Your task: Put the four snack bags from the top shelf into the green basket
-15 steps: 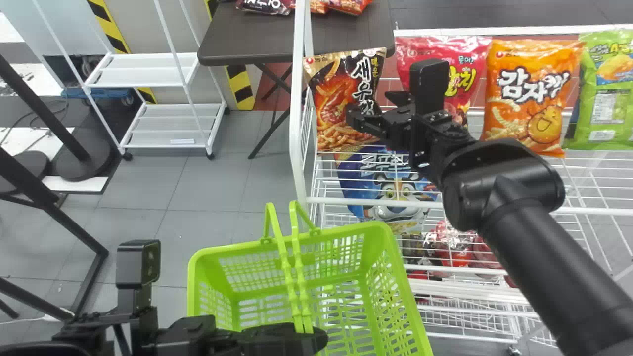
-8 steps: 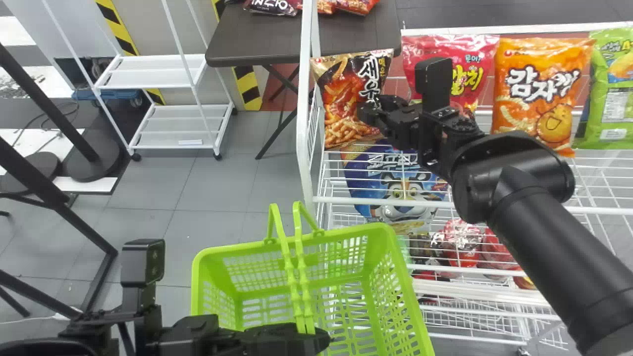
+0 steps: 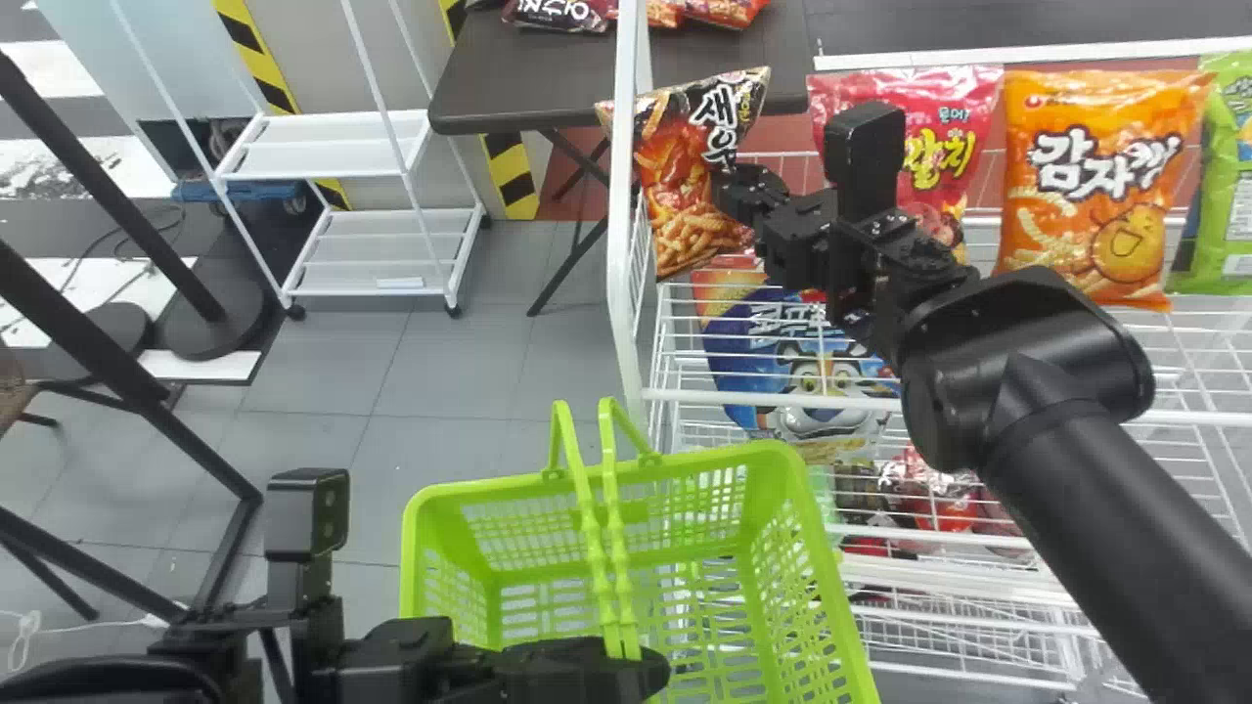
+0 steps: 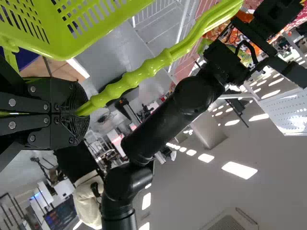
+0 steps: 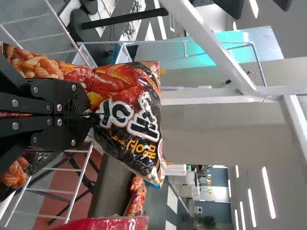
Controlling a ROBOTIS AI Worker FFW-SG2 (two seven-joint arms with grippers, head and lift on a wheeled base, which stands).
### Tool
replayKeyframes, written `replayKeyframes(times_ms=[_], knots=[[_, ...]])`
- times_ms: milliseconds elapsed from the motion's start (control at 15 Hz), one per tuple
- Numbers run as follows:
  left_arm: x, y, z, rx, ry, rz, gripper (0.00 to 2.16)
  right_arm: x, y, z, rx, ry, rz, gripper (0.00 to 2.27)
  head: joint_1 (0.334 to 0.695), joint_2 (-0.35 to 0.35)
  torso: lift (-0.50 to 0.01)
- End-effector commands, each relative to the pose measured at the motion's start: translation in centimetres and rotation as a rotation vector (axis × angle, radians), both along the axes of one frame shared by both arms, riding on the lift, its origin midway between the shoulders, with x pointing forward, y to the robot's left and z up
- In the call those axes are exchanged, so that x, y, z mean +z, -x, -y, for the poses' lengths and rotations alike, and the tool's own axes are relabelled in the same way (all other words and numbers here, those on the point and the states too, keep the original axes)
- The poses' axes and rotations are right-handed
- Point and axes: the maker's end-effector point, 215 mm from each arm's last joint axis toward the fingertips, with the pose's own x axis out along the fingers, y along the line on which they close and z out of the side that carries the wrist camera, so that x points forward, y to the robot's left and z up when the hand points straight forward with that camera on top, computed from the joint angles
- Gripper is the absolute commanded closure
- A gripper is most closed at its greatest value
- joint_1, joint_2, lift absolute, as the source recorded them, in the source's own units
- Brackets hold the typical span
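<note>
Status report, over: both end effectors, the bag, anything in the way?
Right end effector clamped on black-and-red snack bag. Left end effector clamped on green basket handles. White rack post close beside bag, possible snag.

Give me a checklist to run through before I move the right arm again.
1. Right hand gripping the black-and-red snack bag: ok, fingers closed on it.
2. Left hand holding the handles of the green basket: ok.
3. Basket's opening facing up: ok.
4. Held bag free of the white shelf post: cannot tell; they overlap in the head view.
5. Held bag over the basket: not ok, it is up at the top shelf's end.
6. Pink bag, orange bag and green bag upright in their row: ok.
</note>
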Motion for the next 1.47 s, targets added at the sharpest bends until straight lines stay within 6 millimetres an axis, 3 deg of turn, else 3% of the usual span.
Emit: replayKeyframes(times_ms=[0,200,467,533,667,800,933,1133,1333,1400], knots=[[0.4,0.0,-0.1,-0.005,0.012,0.009,2.15,-0.5,2.8,-0.5,-0.008,0.023,-0.024,2.25,0.695,0.177,-0.004],[0.4,-0.3,-0.4,0.0,0.008,0.015,2.15,0.0,6.3,0.6,-0.034,0.043,-0.034,2.25,0.695,0.195,-0.004],[0.7,-0.7,-0.2,-0.003,0.012,0.027,2.15,1.2,11.6,6.5,-0.13,0.03,-0.085,2.25,0.695,0.168,-0.004],[0.6,-0.8,-0.3,-0.001,0.013,0.025,2.15,2.1,13.0,9.2,-0.161,0.028,-0.078,2.25,0.695,0.155,-0.004],[0.7,-1.0,-0.2,-0.003,0.017,0.027,2.15,3.0,16.4,12.6,-0.189,-0.002,-0.1,2.25,0.695,0.117,-0.004],[0.8,-1.1,0.1,-0.005,0.022,0.029,2.15,2.9,20.6,14.0,-0.18,-0.01,-0.151,2.25,0.695,0.048,-0.004],[0.8,-1.3,0.3,-0.003,0.024,0.031,2.15,3.4,24.7,13.7,-0.134,-0.053,-0.215,2.25,0.695,0.018,-0.004],[0.9,-1.3,0.5,-0.003,0.028,0.032,2.15,1.8,29.7,11.6,-0.048,-0.071,-0.369,2.25,0.695,0.011,-0.004],[1.1,-1.3,0.7,-0.003,0.034,0.036,2.15,-2.2,34.8,8.7,0.049,-0.042,-0.577,2.25,0.695,0.046,-0.004],[1.1,-1.3,0.9,-0.003,0.039,0.036,2.15,-3.1,35.5,7.5,0.074,-0.03,-0.597,2.25,0.695,0.062,-0.004]])
